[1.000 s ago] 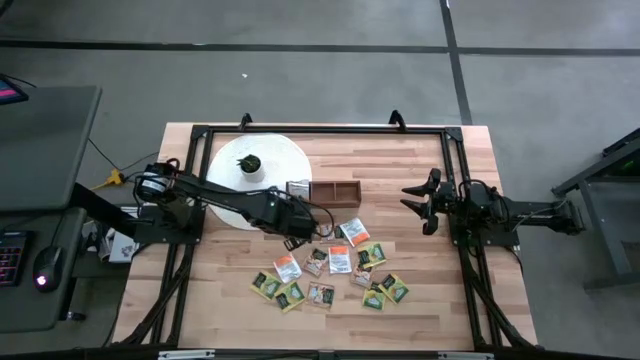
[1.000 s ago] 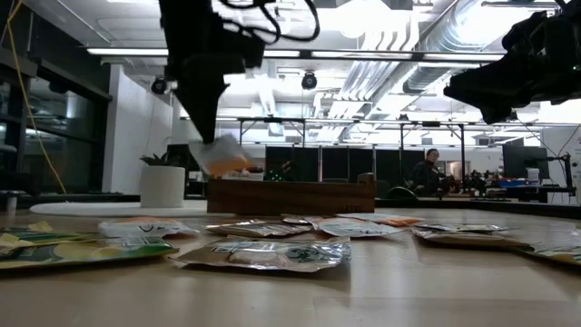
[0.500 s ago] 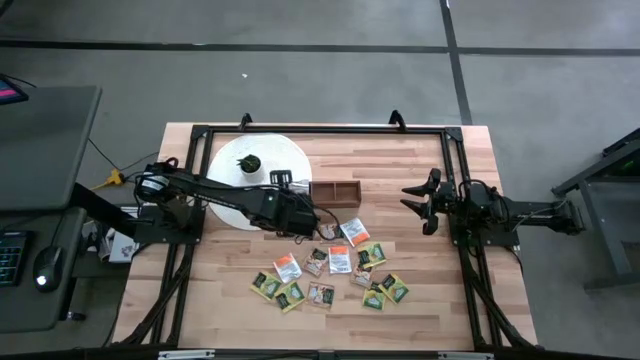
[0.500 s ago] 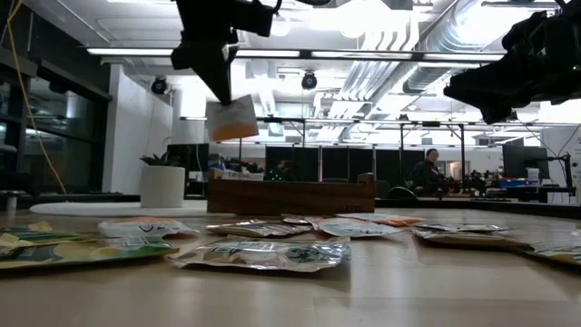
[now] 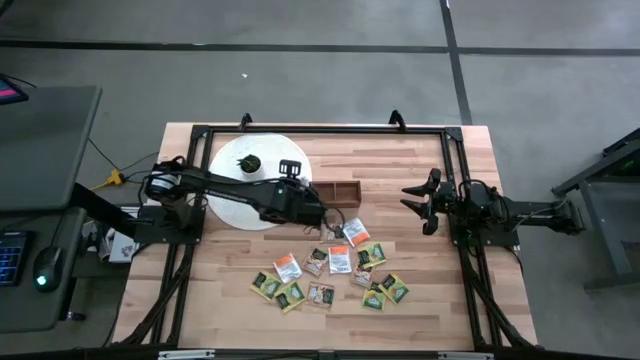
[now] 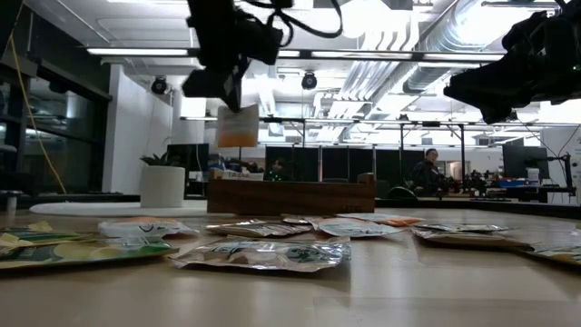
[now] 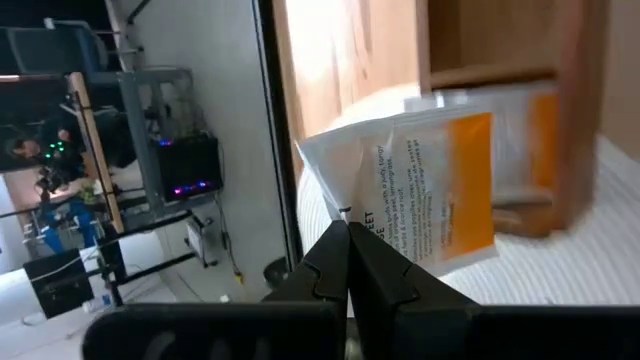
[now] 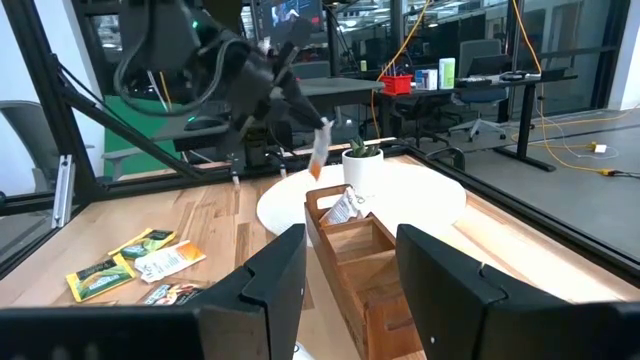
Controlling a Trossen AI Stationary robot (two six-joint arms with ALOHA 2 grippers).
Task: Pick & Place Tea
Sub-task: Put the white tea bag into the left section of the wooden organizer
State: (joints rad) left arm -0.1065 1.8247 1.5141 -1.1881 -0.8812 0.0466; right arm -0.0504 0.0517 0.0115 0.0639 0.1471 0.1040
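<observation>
left gripper (image 7: 347, 240) fingers pinch an orange-and-white flat square tea sachet (image 7: 430, 185) hanging below them above the long brown wooden box (image 6: 290, 194); right gripper (image 5: 418, 200) fingers partly open.

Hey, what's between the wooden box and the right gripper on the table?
Nothing: in the high view, bare table runs from the wooden box to the open right gripper. The loose tea bags lie nearer the front.

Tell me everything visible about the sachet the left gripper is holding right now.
The held sachet is a small flat square packet, white with an orange panel and dark print, looking like paper or foil. The left gripper pinches it at one edge, so it hangs clear of the table, above the end of the wooden box nearest the white disc. Only the fingers touch it. Another sachet already sits in that end compartment.
</observation>
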